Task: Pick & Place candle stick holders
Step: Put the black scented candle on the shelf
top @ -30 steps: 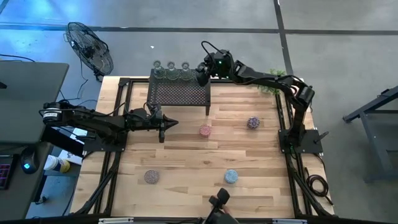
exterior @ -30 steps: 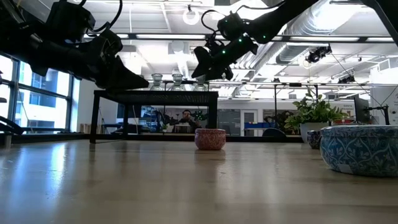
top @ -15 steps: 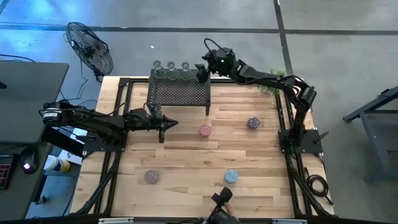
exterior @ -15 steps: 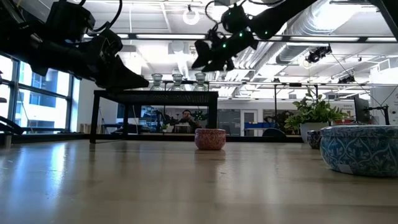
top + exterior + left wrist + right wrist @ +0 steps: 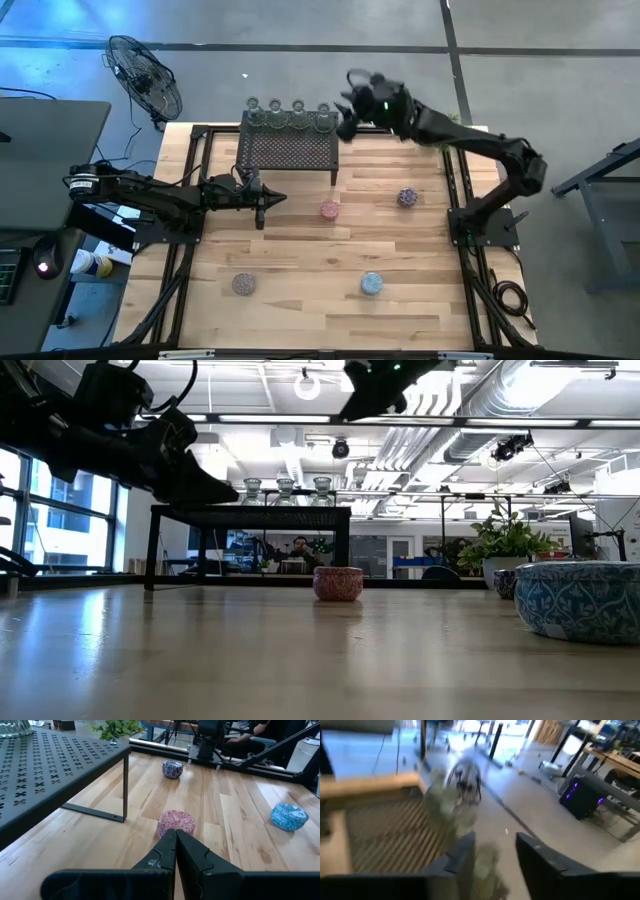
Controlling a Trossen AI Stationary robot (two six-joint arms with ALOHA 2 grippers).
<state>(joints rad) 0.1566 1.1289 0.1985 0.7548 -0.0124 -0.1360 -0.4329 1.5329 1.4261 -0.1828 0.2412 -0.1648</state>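
Right gripper (image 5: 347, 118), fingers apart and empty, hangs at upper centre, just right of four clear candle stick holders (image 5: 287, 112) on the black mesh rack (image 5: 288, 150). Earlier it held the fourth cup there. Left gripper (image 5: 276, 199), pinched together, waits mid-left near the pink holder (image 5: 330, 210).

Even overhead light on the bench (image 5: 300, 270), soft shadows. Blue cast at high view's left edge. Low view: backlit, ceiling lamp (image 5: 307, 387) and windows (image 5: 40, 510) glare, arms silhouetted, near bench blurred. Right wrist view heavy motion blur; left wrist view sharp.

- It was an open-plan lab or office floor: exposed ceiling ducts (image 5: 500, 400), tall windows (image 5: 60, 525), concrete floor (image 5: 300, 25).
- Desks with computers (image 5: 582, 797) stood around.
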